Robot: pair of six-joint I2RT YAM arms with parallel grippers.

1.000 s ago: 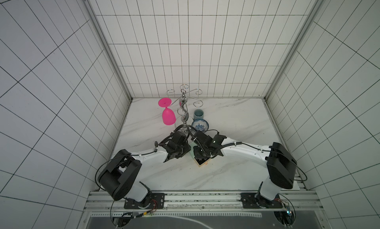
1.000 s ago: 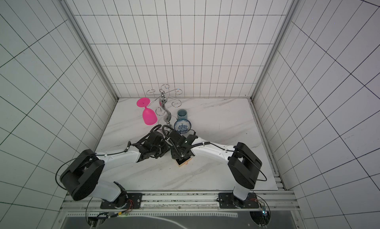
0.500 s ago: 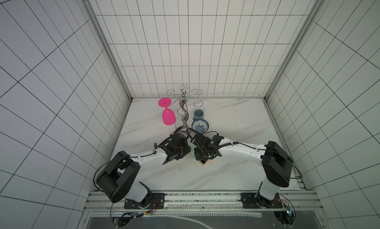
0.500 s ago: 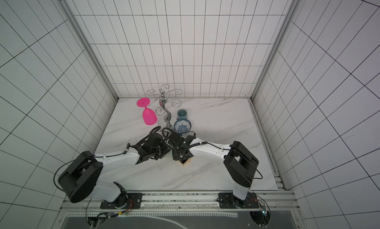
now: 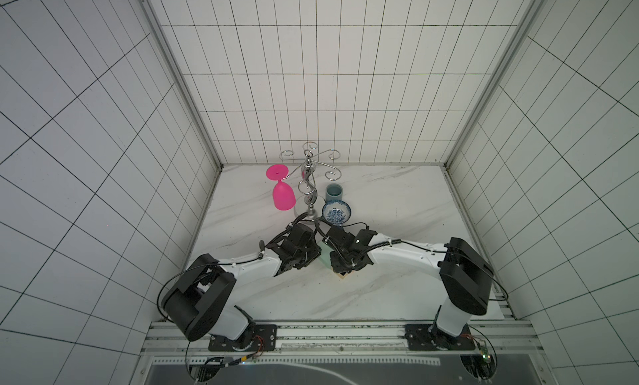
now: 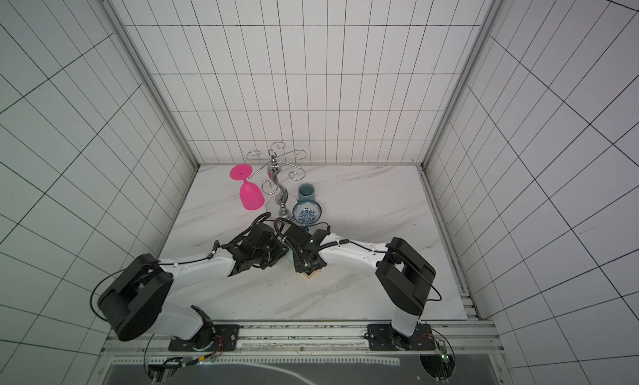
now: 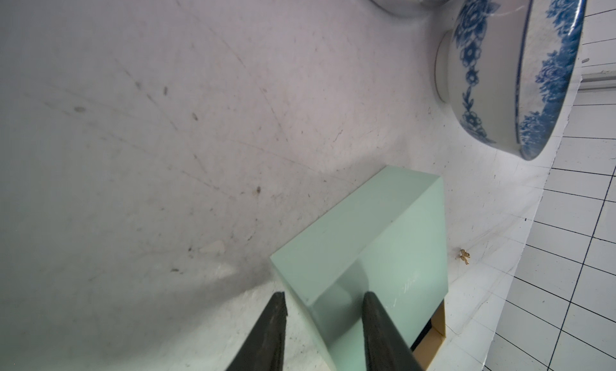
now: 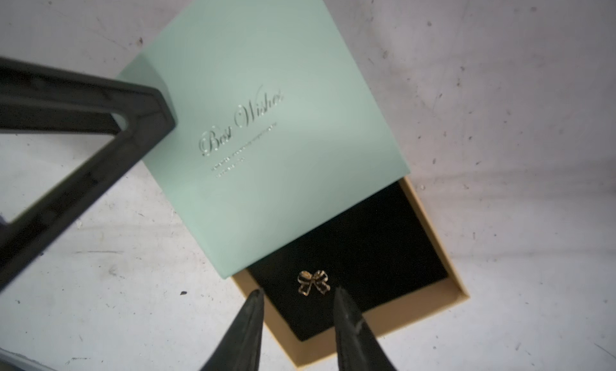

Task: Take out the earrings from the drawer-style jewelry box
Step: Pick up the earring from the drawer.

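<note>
In both top views the two wrists cover nearly all of the drawer-style jewelry box (image 5: pixel 324 259). Only a mint sliver and, at its 5 o'clock, a corner of the tan tray (image 5: pixel 343 277) show. The earrings (image 8: pixel 313 282) do not resolve there. Left wrist view: patterned bowl (image 7: pixel 483 69) and left gripper (image 7: pixel 325 296) are cut by the frame edge, and its hold on the box cannot be told. A golden speck (image 7: pixel 464 256) beside the box is too small for shape.

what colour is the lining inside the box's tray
Black lining, framed by tan tray walls; best in the right wrist view.
</note>
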